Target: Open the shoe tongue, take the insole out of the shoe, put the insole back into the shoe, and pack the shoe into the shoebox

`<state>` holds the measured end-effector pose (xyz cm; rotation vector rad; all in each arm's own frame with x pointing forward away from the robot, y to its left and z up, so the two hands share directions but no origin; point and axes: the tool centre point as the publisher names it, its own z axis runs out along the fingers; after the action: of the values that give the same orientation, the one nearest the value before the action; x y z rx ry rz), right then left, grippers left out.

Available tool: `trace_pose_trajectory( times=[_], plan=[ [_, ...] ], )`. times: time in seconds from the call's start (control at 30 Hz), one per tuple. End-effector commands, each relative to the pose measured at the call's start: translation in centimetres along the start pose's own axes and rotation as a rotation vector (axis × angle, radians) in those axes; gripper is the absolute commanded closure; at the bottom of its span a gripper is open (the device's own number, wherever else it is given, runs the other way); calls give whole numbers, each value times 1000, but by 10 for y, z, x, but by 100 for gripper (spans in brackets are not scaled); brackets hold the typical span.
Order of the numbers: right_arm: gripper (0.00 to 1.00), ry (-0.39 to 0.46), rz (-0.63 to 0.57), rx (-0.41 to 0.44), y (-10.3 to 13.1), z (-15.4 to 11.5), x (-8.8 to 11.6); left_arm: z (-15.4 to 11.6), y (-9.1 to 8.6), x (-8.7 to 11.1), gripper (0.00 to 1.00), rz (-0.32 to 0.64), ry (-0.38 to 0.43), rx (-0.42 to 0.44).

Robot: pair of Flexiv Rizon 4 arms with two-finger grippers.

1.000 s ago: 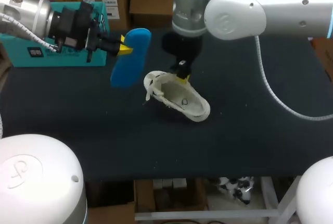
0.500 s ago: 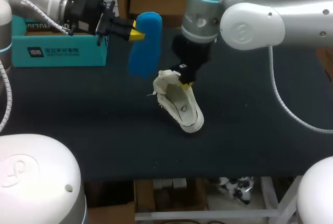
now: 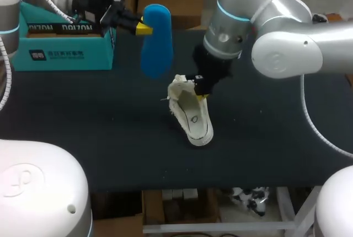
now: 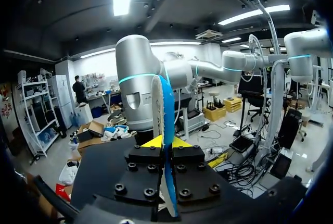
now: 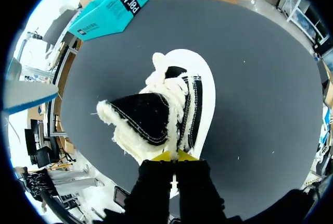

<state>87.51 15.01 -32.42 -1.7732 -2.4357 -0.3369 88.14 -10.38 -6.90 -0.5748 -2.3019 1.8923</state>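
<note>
Head view: left gripper is pinching the blue insole aloft near the shoe, which is lying on the table. Left wrist view: the insole is sitting edge-on between the clamping tips. Right wrist view: right gripper is nipping the shoe's fleecy rim. Reinsertion is probably starting, and it is calling for tilting the insole into the opening.

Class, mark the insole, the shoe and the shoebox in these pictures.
insole (image 3: 157, 41), head view, middle of its blue face.
shoe (image 3: 193, 117), head view, its inner lining.
shoebox (image 3: 55, 55), head view, its teal front wall.
</note>
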Motion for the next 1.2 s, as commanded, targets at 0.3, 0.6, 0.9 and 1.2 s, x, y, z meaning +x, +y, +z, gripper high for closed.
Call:
trace_pose_trajectory(
  times=[0.3, 0.6, 0.9, 1.2],
  plan=[
    [0, -11, 49, 30, -7, -7, -6, 9, 1, -8, 100, -2, 169, 36],
    [0, 4, 67, 31, -24, -26, -22, 10, -10, 1, 100, -105, 116, 97],
    [0, 4, 67, 31, -24, -26, -22, 9, -12, 5, 100, -135, 71, 57],
    [0, 88, 139, 71, -41, -45, -41, 17, -14, 26, 100, -184, 23, 163]
  ],
)
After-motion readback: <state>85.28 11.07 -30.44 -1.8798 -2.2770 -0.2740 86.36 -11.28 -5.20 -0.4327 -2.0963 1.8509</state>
